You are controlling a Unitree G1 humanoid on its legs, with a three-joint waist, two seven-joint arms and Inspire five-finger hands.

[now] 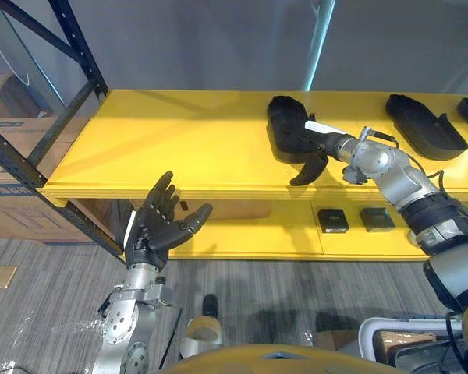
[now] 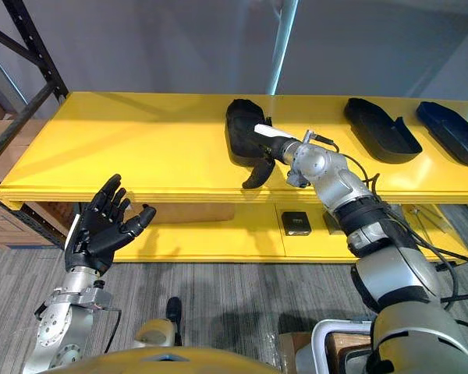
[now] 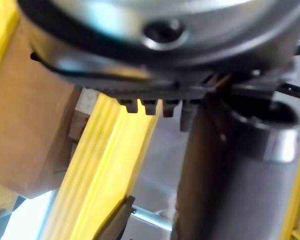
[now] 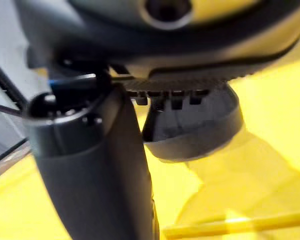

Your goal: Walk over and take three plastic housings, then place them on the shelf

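Yellow painted metal shelf [image 1: 179, 148] on a dark steel upright frame [image 1: 78, 47], with a grey plank floor [image 1: 39, 296] below. Brown cardboard boxes [image 1: 15, 202] sit behind the frame on the left.

Three black moulded plastic housings lie on the top board:
- First housing [image 1: 285, 132]: mid-shelf, nearer the back edge.
- Second housing [image 1: 421, 125]: well to its right.
- Third housing [image 2: 452, 132]: just beside the second, at the far right.

Right hand [image 1: 316, 144] is on the first housing, laid over its right side, with one dark digit pointing toward the shelf's front edge. The rest of its fingers are lost against the black plastic, but the hand is open. The right wrist view shows the housing's rounded end resting on yellow.

Left hand [image 1: 164, 222] is low, in front of the shelf edge on the left, palm up, fingers spread wide, holding nothing.

Lower board [image 1: 257, 234] carries two small black square boxes [image 1: 332, 220] [image 1: 377, 219], side by side.
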